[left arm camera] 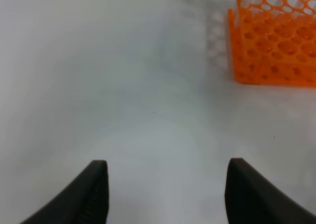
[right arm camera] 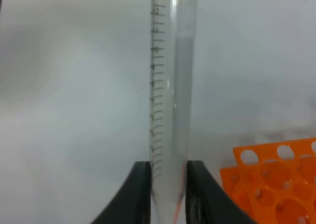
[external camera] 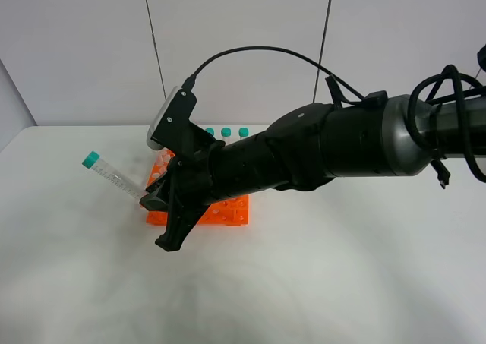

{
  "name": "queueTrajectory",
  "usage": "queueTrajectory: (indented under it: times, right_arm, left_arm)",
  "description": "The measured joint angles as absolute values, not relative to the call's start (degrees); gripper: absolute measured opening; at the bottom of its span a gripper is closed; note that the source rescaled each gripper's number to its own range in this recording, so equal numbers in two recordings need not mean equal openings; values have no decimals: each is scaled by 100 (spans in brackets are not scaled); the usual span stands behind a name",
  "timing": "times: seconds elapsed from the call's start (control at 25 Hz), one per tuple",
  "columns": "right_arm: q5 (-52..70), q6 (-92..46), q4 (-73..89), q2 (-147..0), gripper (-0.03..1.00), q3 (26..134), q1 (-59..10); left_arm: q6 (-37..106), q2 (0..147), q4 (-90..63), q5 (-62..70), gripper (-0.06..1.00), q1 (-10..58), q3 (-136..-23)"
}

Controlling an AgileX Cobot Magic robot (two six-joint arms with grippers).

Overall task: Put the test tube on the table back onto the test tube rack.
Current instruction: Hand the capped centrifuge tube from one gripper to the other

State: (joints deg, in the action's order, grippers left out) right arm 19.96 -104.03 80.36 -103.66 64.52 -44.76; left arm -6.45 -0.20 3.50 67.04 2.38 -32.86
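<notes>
Overhead: right fingers (external camera: 173, 222) grip the test tube (external camera: 114, 178), tilted, beside the test tube rack (external camera: 228, 211), off the tabletop (external camera: 76, 268). Left wrist: left fingers (left arm camera: 89, 194) spread, empty. Right wrist: pinched only at its tapered tip, so it could swivel and miss a hole.

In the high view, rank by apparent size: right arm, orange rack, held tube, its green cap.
1. The right arm: largest, but likely nearest the camera.
2. The rack: partly hidden behind the arm.
3. The test tube.
4. The cap: smallest.
</notes>
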Motion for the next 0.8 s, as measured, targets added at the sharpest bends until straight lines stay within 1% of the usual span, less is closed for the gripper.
queueTrajectory:
  times: [0.8]
  right_arm:
    - [2410,-10723,8096,-10366,31,6452,-4493]
  left_arm:
    - [-640,-20,215,6576,100,238,-3381]
